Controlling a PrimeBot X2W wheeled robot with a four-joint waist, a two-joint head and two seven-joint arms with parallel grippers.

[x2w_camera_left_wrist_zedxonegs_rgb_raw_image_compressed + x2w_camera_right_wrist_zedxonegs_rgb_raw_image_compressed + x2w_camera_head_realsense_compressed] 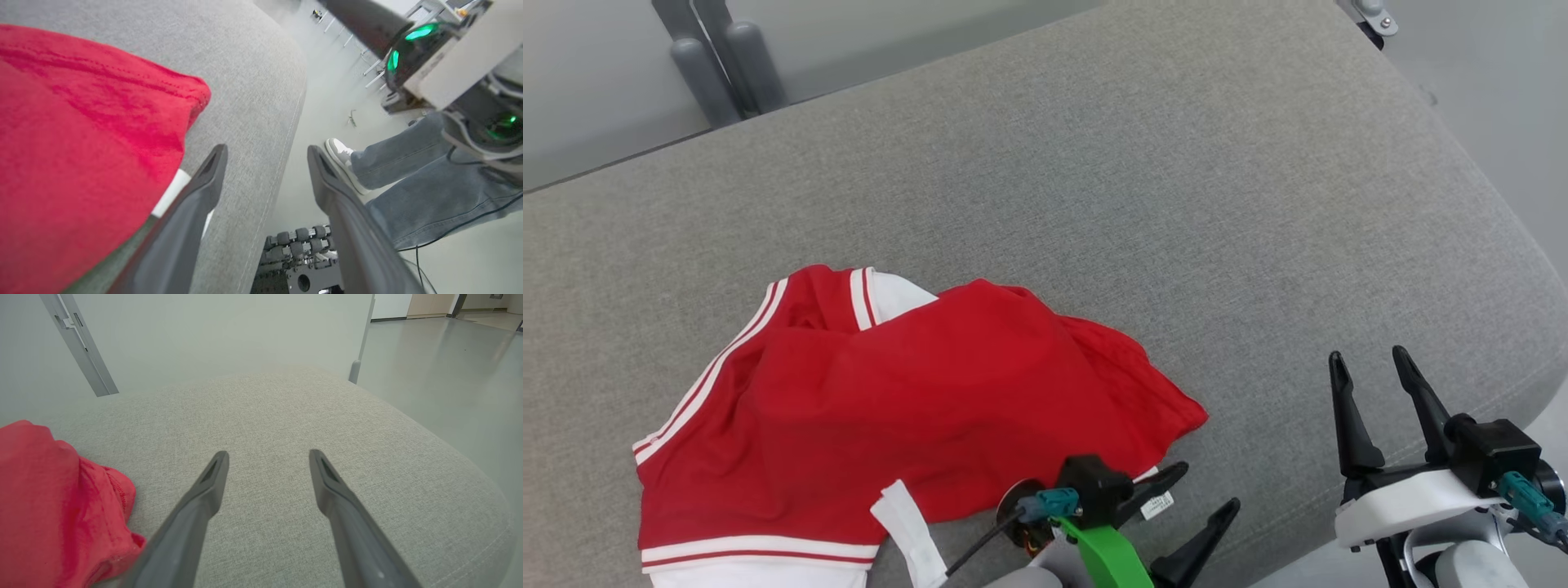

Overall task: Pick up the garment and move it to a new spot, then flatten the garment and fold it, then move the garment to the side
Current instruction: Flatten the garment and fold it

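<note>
The garment (890,416) is a red shirt with white-striped trim, lying in a rumpled heap on the left front of the grey cushioned surface (1176,204). My left gripper (1209,486) sits just right of the garment's lower right corner, open with nothing between its fingers. Through the left wrist camera the garment (81,143) lies left of the spread fingers (204,183). My right gripper (1372,363) stands open over the front right of the cushion, well clear of the cloth. The right wrist view has the garment (53,506) at its lower left, beside that gripper (267,455).
The cushion's front edge (286,134) drops to the floor right by my left gripper. A person's leg in jeans and a white shoe (343,159) stand on the floor there. Grey metal legs (727,65) rise behind the cushion's far left edge.
</note>
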